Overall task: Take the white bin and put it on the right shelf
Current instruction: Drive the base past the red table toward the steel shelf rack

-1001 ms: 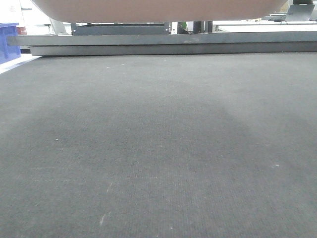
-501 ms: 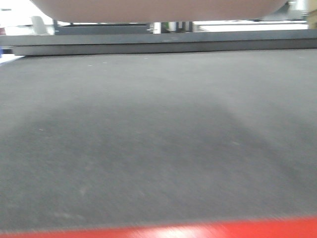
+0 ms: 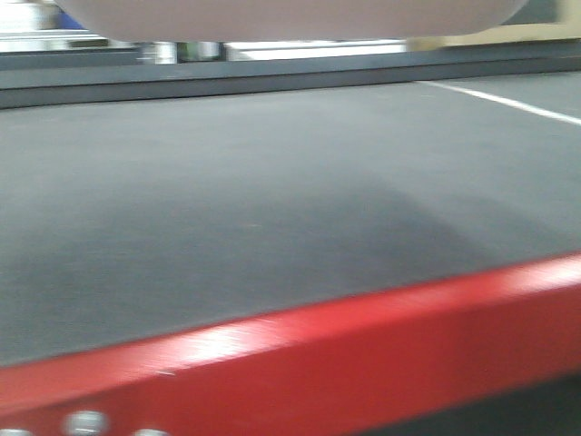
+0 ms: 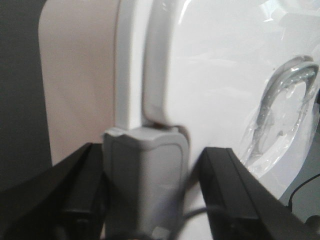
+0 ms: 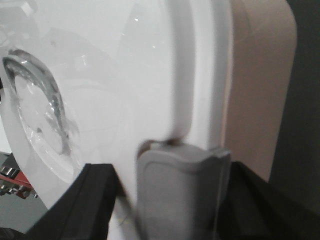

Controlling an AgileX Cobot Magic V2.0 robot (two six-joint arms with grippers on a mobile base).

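I have the white bin (image 3: 290, 16) held at both ends, hanging above the red-framed table (image 3: 363, 345), so I judge the grab done. What is left is carrying it to the right shelf, which no view shows, and setting it down. The left gripper (image 4: 155, 160) and right gripper (image 5: 170, 175) each clamp around a grey latch (image 4: 145, 170) on the rim, though blur makes firm contact hard to confirm. The lid (image 4: 215, 75) is glossy white and the walls are a translucent pinkish white.
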